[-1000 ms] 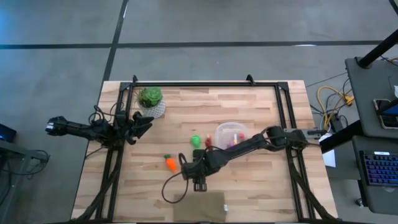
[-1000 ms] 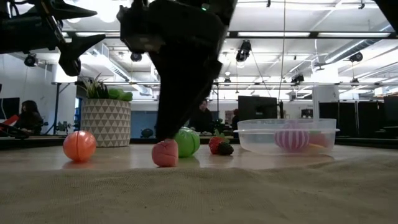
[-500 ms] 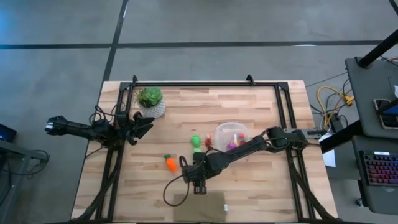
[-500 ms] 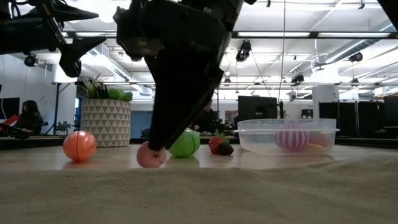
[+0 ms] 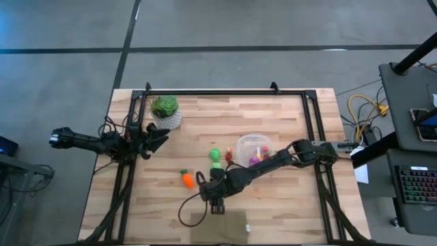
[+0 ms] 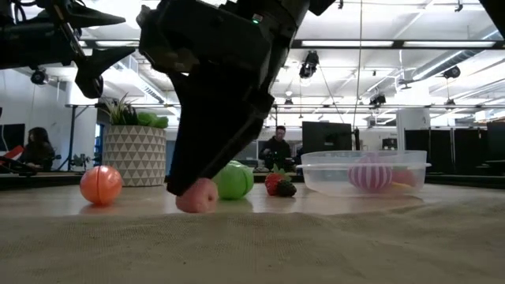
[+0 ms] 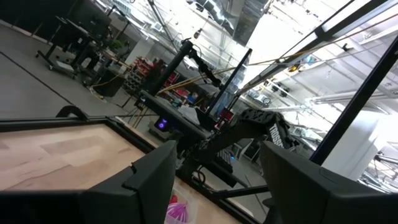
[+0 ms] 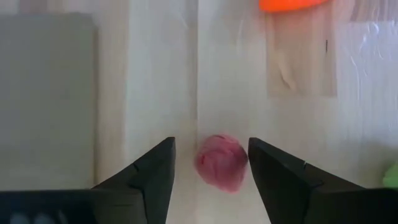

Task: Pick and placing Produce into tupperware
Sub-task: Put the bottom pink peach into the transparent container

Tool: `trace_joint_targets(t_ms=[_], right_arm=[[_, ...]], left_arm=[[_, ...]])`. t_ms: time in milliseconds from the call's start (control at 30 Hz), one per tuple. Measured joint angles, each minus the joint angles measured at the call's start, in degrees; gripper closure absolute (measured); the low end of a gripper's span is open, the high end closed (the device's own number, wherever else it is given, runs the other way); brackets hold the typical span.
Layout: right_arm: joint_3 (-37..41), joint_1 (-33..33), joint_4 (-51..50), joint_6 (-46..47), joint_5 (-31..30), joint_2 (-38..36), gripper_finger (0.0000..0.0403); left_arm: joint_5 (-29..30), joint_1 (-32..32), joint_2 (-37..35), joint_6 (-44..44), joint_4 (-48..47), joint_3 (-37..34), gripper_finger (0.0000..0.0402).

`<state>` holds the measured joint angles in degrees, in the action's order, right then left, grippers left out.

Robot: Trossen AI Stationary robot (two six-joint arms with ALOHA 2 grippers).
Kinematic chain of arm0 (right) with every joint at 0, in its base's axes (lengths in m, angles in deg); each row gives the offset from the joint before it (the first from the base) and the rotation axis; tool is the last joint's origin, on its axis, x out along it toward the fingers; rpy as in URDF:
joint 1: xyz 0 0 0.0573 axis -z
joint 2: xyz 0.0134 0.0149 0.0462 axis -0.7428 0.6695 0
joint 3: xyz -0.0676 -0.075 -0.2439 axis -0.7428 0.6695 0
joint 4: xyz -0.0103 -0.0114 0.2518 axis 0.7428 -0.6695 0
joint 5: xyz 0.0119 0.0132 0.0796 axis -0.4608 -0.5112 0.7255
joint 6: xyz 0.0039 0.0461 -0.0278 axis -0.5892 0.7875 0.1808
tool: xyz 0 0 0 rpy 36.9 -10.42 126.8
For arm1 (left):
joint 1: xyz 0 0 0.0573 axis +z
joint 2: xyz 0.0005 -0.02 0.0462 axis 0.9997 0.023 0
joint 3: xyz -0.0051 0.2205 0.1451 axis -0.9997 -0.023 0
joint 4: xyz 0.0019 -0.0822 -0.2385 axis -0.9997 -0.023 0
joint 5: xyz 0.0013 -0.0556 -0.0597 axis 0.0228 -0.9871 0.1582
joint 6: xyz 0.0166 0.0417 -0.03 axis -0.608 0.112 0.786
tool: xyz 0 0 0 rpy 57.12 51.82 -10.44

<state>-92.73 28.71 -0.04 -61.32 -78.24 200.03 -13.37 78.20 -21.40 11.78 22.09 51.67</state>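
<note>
Pink piece (image 8: pixel 221 162) is lying on the wood between the right gripper's (image 8: pixel 208 163) open jaws, which are bracketing it with a gap showing on each side, so nothing is being held; in the low view that gripper (image 6: pixel 193 185) is reaching down to the tabletop at the piece (image 6: pixel 197 195).

Taking the tub (image 5: pixel 254 148) as the landmark, the pink piece is sitting well out from it on the carrot's side, hidden under the arm in the high view. Carrot (image 5: pixel 186 180) is lying near the pink piece, farther still from the tub. Green ball (image 5: pixel 215 155) is resting closer in, with a second green bit (image 5: pixel 218 166) just beside it. Red piece (image 6: pixel 274 183) is sitting just outside the tub wall (image 6: pixel 316 177), touching a darker piece (image 6: pixel 286 189).

Progress, by my judgement: partly done. Tub is already holding a magenta striped ball (image 6: pixel 369 176) and some red and yellow bits too small to count.

Count outside the tub: one pink, one carrot, two green, one red, one dark; six are waiting, as far as can be seen. One tub. One plant pot (image 5: pixel 165 113), not part of the job.

Left gripper (image 5: pixel 154 137) is waiting by the pot, far from the tub, its jaws standing apart with nothing between them.
</note>
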Motion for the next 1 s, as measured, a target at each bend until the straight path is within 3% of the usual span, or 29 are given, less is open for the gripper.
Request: trace_joint_targets(t_ms=[400,767,1000], right_arm=[[1.13,0.00,-0.17,0.52,-1.22,-0.02,0.0269],[0.31,0.04,-2.33,1.03,-1.75,-0.90,0.0276],[-0.50,0.04,-9.64,5.44,-2.89,-7.42,0.0284]], left_arm=[[0.00,-0.01,0.02,0.00,-0.02,0.00,0.0183],[0.00,-0.01,0.02,0.00,0.00,0.00,0.0183],[-0.04,-0.01,-0.06,0.00,0.06,0.00,0.0183]])
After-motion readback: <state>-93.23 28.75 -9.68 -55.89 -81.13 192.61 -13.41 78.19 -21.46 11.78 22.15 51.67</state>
